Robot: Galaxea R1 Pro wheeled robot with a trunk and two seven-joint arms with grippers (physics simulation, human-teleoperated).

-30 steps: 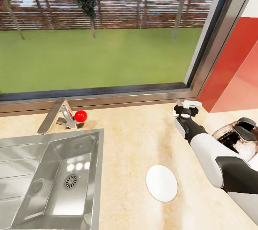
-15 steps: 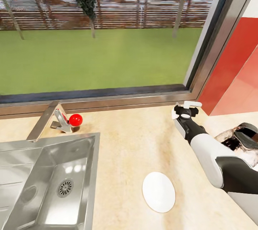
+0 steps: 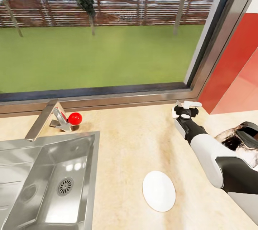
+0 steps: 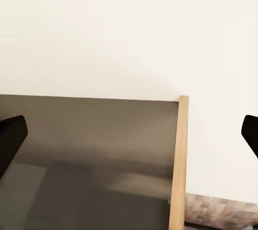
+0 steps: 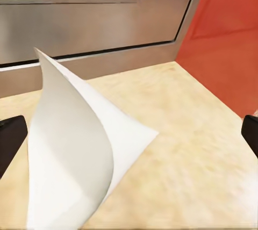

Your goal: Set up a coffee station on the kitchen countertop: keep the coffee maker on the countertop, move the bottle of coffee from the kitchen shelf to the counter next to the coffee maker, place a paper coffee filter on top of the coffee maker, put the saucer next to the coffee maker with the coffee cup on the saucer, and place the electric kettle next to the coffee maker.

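The paper coffee filter (image 5: 80, 171) is a curved white sheet standing on the pale countertop (image 3: 129, 144) under the window frame. My right gripper (image 5: 129, 133) is open around it, one dark fingertip on each side. In the head view the right gripper (image 3: 185, 108) is at the back of the counter near the red wall panel. The white saucer (image 3: 158, 191) lies flat nearer the front. The glass electric kettle (image 3: 242, 138) with its black lid stands at the right edge, partly hidden by my right arm. My left gripper (image 4: 129, 138) is open, facing a white wall and a grey panel.
A steel sink (image 3: 46, 183) is set into the counter at the left, with a faucet (image 3: 43, 122) and a red knob (image 3: 75, 118) behind it. A large window (image 3: 100, 36) runs along the back. A red panel (image 3: 233, 68) closes the right corner.
The head view has shifted a little, so the sink and saucer sit slightly further left. The right gripper stays at the filter, still open.
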